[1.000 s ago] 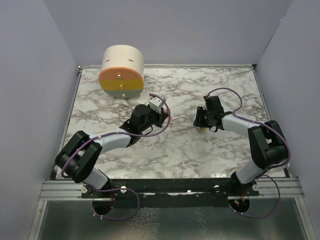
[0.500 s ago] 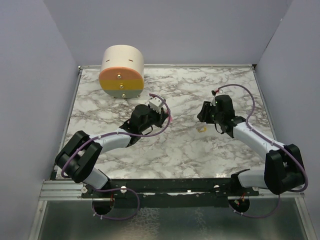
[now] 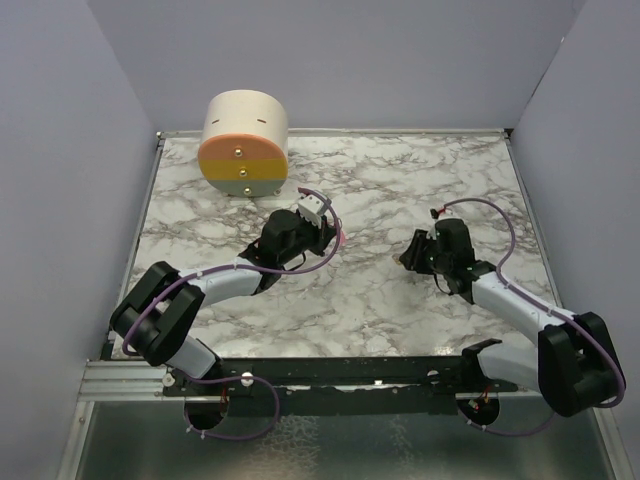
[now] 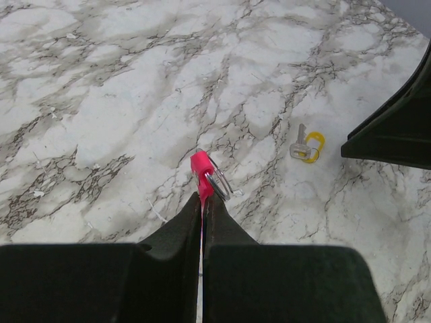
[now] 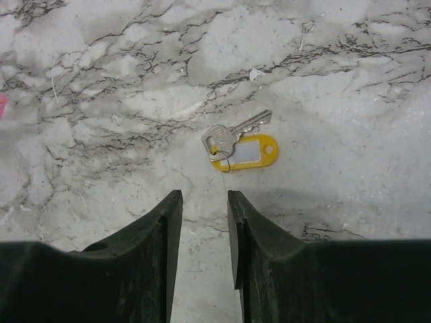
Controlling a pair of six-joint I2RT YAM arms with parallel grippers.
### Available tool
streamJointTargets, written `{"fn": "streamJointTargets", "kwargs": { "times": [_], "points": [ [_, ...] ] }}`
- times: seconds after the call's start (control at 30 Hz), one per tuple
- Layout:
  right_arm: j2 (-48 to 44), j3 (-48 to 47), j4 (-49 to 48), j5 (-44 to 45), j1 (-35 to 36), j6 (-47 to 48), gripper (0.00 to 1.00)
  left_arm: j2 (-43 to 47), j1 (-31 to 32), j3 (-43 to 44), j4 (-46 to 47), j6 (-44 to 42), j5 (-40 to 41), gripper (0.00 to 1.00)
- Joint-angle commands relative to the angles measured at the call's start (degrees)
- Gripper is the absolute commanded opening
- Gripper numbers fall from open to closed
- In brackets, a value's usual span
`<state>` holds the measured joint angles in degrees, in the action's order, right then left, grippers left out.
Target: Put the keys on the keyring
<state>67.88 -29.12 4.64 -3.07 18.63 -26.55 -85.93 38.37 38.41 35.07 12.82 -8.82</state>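
The keys are a silver key on a yellow-orange tag, lying flat on the marble just beyond my right gripper. That gripper is open, with only table between its fingers. In the top view the right gripper hovers over that spot and partly hides the keys. My left gripper is shut on the keyring, a pink strap whose metal ring sticks out past the fingertips. In the left wrist view the keys lie to the right of the strap, apart from it. The keyring shows pink at the left gripper.
A large cream-and-orange cylinder stands at the back left of the marble table. Grey walls close in three sides. Part of the right arm shows dark at the right edge of the left wrist view.
The right arm's elbow swung out to the right; its gripper drew back off the keys, then came over them again with narrower jaws. The left arm held still.
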Motion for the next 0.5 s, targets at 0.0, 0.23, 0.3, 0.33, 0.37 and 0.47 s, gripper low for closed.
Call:
{"fn": "streamJointTargets", "kwargs": {
  "times": [0.0,0.23,0.3,0.33,0.37,0.47],
  "points": [
    [-1.68,0.82,-4.22,-1.04,-0.26,-2.41,0.34,0.45,-0.13,-0.45,2.35,0.54,-1.84,0.00],
    [0.31,1.74,-5.52,-1.14,-0.26,-3.78,0.34,0.43,-0.13,-0.52,2.38,0.46,-1.90,0.00],
    [0.39,1.98,-5.94,-0.92,-0.27,-4.22,0.34,0.66,-0.13,-0.62,2.40,0.46,-1.92,0.00],
    [0.46,2.03,-6.03,-0.85,-0.26,-4.31,0.34,0.75,-0.14,-0.69,2.43,0.45,-1.91,0.00],
    [0.71,2.07,-6.05,-0.77,-0.31,-4.30,0.34,0.80,-0.13,-0.71,2.46,0.45,-1.85,0.00],
    [1.58,1.97,-6.05,-0.53,-0.26,-4.75,0.34,0.82,-0.11,-0.71,2.41,0.43,-1.73,0.00]
  ]
}}
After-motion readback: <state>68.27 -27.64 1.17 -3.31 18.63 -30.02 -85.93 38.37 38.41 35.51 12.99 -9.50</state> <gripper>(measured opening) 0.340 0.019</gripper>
